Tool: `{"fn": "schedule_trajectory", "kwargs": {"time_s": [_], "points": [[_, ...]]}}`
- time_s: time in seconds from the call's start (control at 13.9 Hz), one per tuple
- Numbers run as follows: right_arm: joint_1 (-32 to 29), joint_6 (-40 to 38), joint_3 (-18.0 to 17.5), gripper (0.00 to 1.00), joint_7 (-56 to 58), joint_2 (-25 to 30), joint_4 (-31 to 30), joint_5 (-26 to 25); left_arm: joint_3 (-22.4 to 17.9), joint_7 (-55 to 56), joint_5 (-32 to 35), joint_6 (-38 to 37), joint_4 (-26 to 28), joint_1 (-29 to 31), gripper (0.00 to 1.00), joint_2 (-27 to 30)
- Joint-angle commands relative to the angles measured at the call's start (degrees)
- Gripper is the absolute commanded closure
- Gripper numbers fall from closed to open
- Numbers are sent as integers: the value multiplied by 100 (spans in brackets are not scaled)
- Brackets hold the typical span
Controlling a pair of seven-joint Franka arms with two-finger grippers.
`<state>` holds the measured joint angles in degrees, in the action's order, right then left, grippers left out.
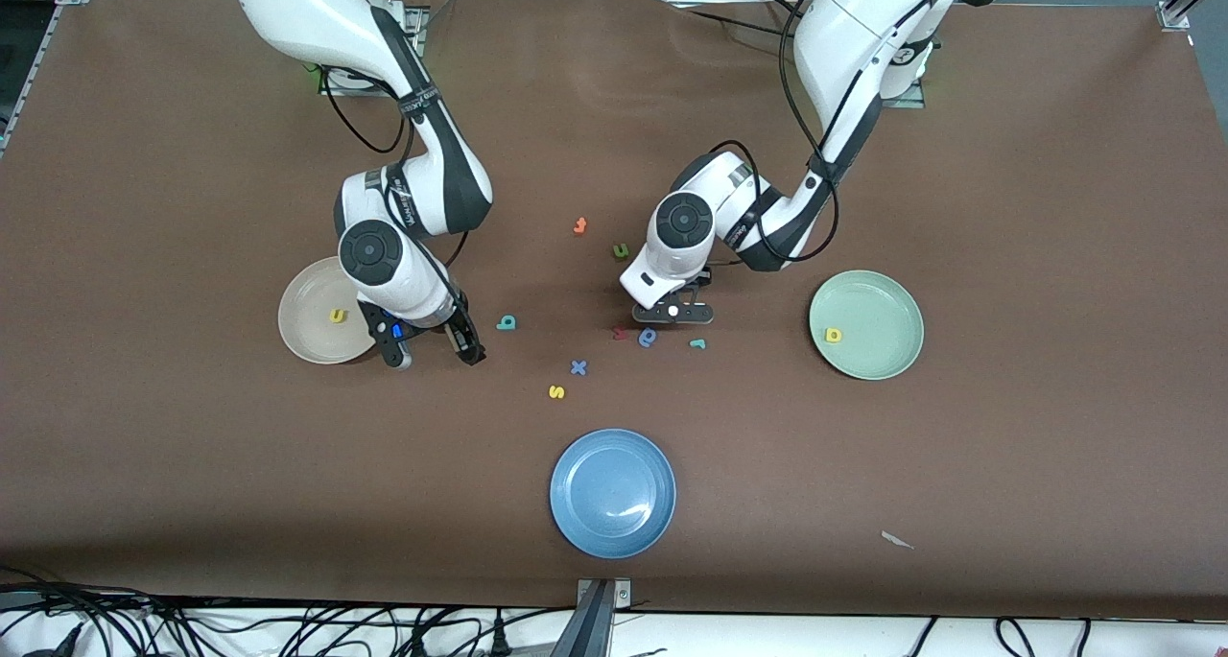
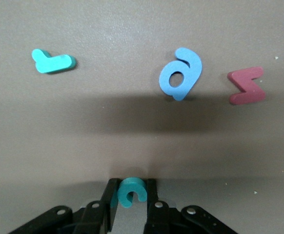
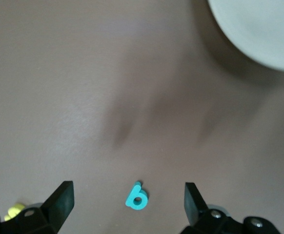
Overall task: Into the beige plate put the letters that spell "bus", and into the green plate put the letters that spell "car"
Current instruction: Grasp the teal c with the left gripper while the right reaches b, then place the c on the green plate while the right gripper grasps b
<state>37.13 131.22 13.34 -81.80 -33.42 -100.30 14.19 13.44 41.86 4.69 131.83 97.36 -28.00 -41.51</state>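
The left claw [image 2: 130, 207] is down at the middle of the table [image 1: 1007, 504], its fingers pinched on the teal "c" [image 2: 131, 191]. Near it on the brown surface lie the thin teal "r" [image 1: 698, 343], a blue round letter [image 1: 648, 337] and a red letter [image 1: 620, 332].

The right claw [image 1: 432, 348] hangs just beside the beige plate [image 1: 305, 336] at centre left of the frame, jaws spread wide with nothing between them. In its wrist view the teal "b" [image 3: 137, 197] sits on the table between the two fingers.

A yellow "u" [image 1: 337, 316] rests in the beige plate, and a yellow "a" [image 1: 833, 335] rests in the green plate [image 1: 887, 355] at centre right. The yellow "s" [image 1: 556, 391] lies on the table just below the blue "x" [image 1: 578, 367]. Higher in the frame are an orange letter [image 1: 579, 224] and the olive-green "u" [image 1: 621, 250]. A blue plate [image 1: 612, 532] sits at bottom centre.
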Motion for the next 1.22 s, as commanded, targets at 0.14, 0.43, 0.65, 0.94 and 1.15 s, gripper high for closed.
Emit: {"fn": "schedule_trajectory", "kwargs": {"time_s": [0.14, 0.43, 0.65, 0.94, 1.15], "points": [[312, 35, 10, 0, -1512, -542, 476, 93, 1, -203, 225, -402, 29, 189, 92, 406], [435, 79, 10, 0, -2042, -569, 433, 40, 1, -1221, 225, -1071, 46, 856, 91, 688], [505, 245, 19, 0, -2050, -577, 310, 31, -16, -2162, 234, -1440, 90, 1506, 91, 732], [769, 992, 37, 0, -2059, -420, -463, 31, -34, -2331, 732, -1871, 107, 1964, 90, 855], [778, 1019, 45, 0, -2024, -323, -578, -21, -34, -2331, 814, -2004, 221, 2289, 90, 811]]}}
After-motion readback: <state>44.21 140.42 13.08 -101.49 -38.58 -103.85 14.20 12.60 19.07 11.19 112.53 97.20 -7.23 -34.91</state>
